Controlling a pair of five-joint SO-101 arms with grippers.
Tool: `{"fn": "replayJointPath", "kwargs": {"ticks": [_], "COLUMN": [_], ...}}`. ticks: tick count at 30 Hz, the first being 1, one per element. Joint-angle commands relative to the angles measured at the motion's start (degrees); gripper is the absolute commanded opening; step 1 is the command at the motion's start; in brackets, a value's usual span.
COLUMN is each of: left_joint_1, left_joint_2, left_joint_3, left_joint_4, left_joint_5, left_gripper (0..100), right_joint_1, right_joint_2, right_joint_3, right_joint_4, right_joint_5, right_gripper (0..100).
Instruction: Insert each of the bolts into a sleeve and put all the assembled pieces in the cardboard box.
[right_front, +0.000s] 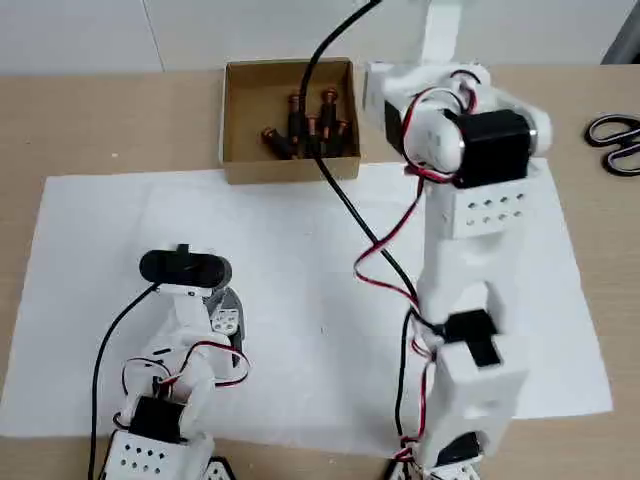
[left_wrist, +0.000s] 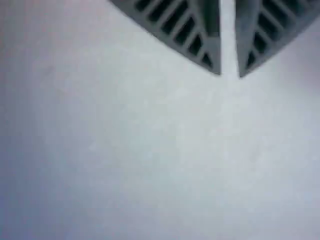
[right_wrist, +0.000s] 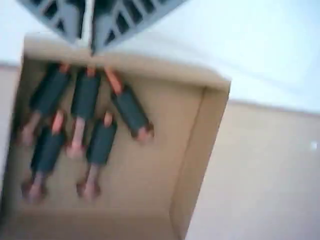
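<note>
Cardboard box (right_front: 290, 171) is the place to watch, sitting on the wooden table (right_front: 120, 120) at the far edge of the white paper (right_front: 300, 260). And it is loaded! Inside lie the assembled pieces (right_front: 310, 130), dark sleeves with copper bolt ends poking out. The right wrist view counts five of them (right_wrist: 85, 95), lying close together on the box floor, some touching, all inside the box walls (right_wrist: 192, 165).

Over to the right arm (right_front: 470, 250): it stretches from the near side of the paper up to the box. Its gripper (right_wrist: 91, 47) hangs above the open box with its tips close to the rim. Only a hairline slit separates its fingers (right_wrist: 125, 20), and nothing is held between them.

Now the left gripper (left_wrist: 229, 74). It sits well away from the box, low over the paper (left_wrist: 150, 160), on the left side of the sheet. Its ribbed fingers (left_wrist: 190, 30) stand with a thin gap between them, carrying nothing.

A black cable (right_front: 340, 190) crosses over the box and trails down across the paper. Scissors (right_front: 615, 140) lie on the table well off to one side of the box, beyond the right arm.
</note>
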Motion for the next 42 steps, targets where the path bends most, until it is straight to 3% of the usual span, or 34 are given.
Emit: {"fn": "replayJointPath", "kwargs": {"ticks": [1, 18, 27, 35, 42], "left_joint_1": [-0.2, -0.2, -0.2, -0.2, -0.2], "left_joint_2": [-0.5, -0.5, -0.5, -0.5, -0.5], "left_joint_3": [-2.9, -2.9, -2.9, -2.9, -2.9], "left_joint_4": [0.2, 0.2, 0.2, 0.2, 0.2], "left_joint_5": [-0.4, -0.4, -0.4, -0.4, -0.4], "left_gripper": [1, 1, 1, 1, 1], "right_joint_1": [0.7, 0.8, 0.8, 1.3, 9.4], "right_joint_2": [-9.5, -44.9, -67.9, -79.2, -82.8], "right_joint_3": [9.3, 61.3, 96.4, 116.0, 129.0], "right_joint_4": [1.1, -0.7, -14.2, -21.3, -33.5], "right_joint_5": [0.1, -0.2, -0.1, -0.1, 0.4], "right_gripper": [0.4, 0.4, 0.4, 0.4, 0.4]}}
